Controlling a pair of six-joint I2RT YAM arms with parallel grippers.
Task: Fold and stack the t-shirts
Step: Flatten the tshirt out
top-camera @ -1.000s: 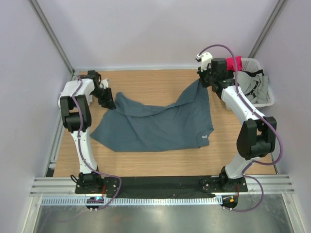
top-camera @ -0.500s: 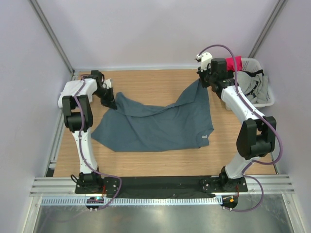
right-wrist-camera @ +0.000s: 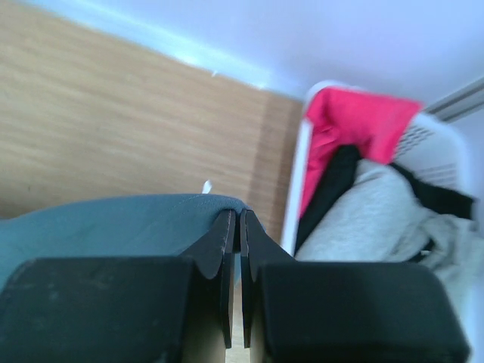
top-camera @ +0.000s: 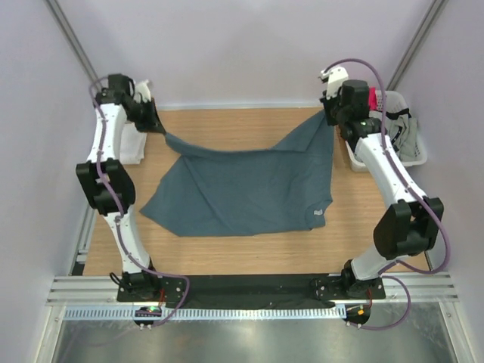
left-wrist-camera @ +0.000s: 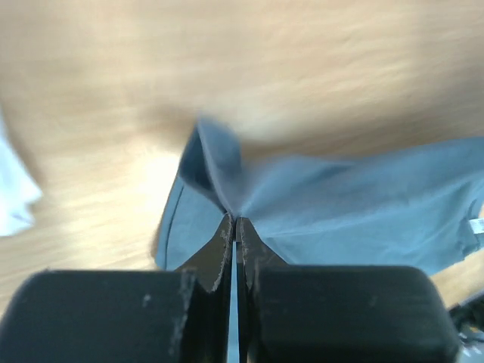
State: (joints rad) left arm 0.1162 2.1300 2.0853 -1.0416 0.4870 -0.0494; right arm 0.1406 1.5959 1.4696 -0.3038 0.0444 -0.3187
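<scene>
The slate-blue t-shirt (top-camera: 249, 185) is spread over the wooden table, its two far corners lifted and its small white neck label (top-camera: 319, 213) near the front right. My left gripper (top-camera: 160, 130) is shut on the far left corner of the shirt (left-wrist-camera: 333, 204). My right gripper (top-camera: 330, 115) is shut on the far right corner of the shirt (right-wrist-camera: 113, 223). Both corners hang above the table. A white t-shirt (top-camera: 134, 145) lies folded at the far left, also in the left wrist view (left-wrist-camera: 13, 198).
A white basket (top-camera: 415, 157) at the far right holds grey, black and pink-red garments (right-wrist-camera: 355, 125). Purple walls and metal posts close in the back and sides. A black strip and metal rail run along the near edge.
Both grippers have risen and moved toward the back wall, pulling the shirt's far edge up and taut. The left arm lifted most, uncovering the white shirt.
</scene>
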